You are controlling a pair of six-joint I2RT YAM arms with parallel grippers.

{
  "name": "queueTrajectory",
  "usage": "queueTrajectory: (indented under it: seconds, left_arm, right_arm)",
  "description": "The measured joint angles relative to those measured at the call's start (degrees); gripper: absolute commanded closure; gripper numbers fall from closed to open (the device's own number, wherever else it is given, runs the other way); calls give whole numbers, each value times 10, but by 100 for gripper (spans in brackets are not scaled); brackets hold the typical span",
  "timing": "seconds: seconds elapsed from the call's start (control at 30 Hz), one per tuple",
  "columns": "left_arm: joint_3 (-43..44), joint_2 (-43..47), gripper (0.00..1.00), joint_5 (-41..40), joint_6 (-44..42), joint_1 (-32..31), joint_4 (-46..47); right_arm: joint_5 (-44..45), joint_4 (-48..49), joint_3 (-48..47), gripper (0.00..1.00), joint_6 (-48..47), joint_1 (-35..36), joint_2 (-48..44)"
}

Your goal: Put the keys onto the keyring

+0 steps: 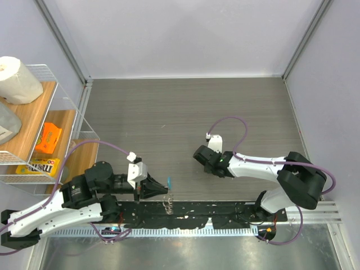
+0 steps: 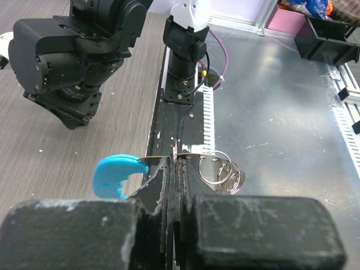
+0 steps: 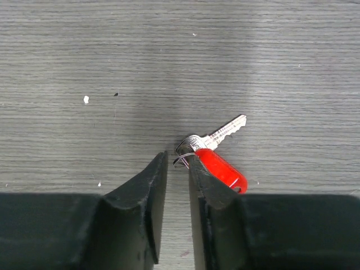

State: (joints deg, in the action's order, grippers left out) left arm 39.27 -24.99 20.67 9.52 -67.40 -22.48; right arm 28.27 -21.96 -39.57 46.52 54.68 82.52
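Found the left gripper (image 2: pixel 176 169) shut tight, pinching the keyring (image 2: pixel 222 170) by its thin metal neck. Saw the blue crescent tag (image 2: pixel 115 175) jutting out on one side of the fingers and the silvery loops hanging on the other. Judged it carried clear of the table, over the black base rail (image 2: pixel 180 121) at the near edge.

Saw the right gripper (image 3: pixel 178 164) low over the grey table (image 3: pixel 169 56), fingers a narrow slot apart and, as far as could be made out, clamped on nothing. Made out the key (image 3: pixel 222 169) lying flat just beyond those tips. Noted its small wire ring (image 3: pixel 184 149) at the mouth of the slot, its red tag just beside the right-hand finger, and its blade (image 3: pixel 228 130) slanting up and to the right in the wrist view. Could not tell whether ring or tag touched a finger.

Judged the right arm much the nearer to the key, with the left gripper and keyring well apart from it toward the robot's left. Judged the coming pinch to depend on that slant, since the long axis ran across the slot rather than along it. Saw nothing between fingers and key.

Noted a wire shelf (image 1: pixel 34 129) with a paper roll (image 1: pixel 18 80) far off to the left.
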Motion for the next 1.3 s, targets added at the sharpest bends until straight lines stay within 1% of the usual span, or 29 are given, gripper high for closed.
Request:
queueTrajectory:
  seconds: [0.03, 0.1, 0.13, 0.4, 0.53, 0.6, 0.7, 0.77, 0.87, 1.0, 1.1, 1.17, 1.3]
  left_arm:
    - [0, 0, 100, 0, 0, 0, 0]
    - [0, 0, 100, 0, 0, 0, 0]
    - [0, 0, 100, 0, 0, 0, 0]
    - [0, 0, 100, 0, -4, 0, 0]
    - [0, 0, 100, 0, -5, 0, 0]
    - [0, 0, 100, 1, -5, 0, 0]
    - [0, 1, 100, 3, -5, 0, 0]
    - [0, 2, 100, 5, -5, 0, 0]
    - [0, 5, 100, 14, -6, 0, 1]
    - [3, 5, 100, 39, -6, 0, 4]
    - [5, 3, 100, 68, -6, 0, 12]
    - [8, -1, 100, 90, -6, 0, 21]
    - [12, -13, 100, 135, -5, 0, 43]
  right_arm:
    - [3, 0, -1, 85, 1, 1, 1]
    - [7, 1, -1, 92, 4, 1, 3]
    - [5, 0, -1, 94, 6, 1, 4]
    - [14, -8, 0, 94, 12, 11, 5]
    - [26, -47, 0, 94, 9, 38, -19]
    - [33, -70, -2, 94, 1, 58, -50]
    - [33, -90, -5, 94, -23, 78, -129]
    - [21, -94, -6, 94, -47, 73, -184]
    - [-19, -94, -10, 94, -98, 65, -273]
    - [-112, -95, -29, 94, -174, 81, -344]
    - [-207, -96, -53, 94, -240, 81, -374]
    - [-255, -95, -65, 94, -265, 81, -381]
    - [-397, -94, -108, 94, -336, 81, -383]
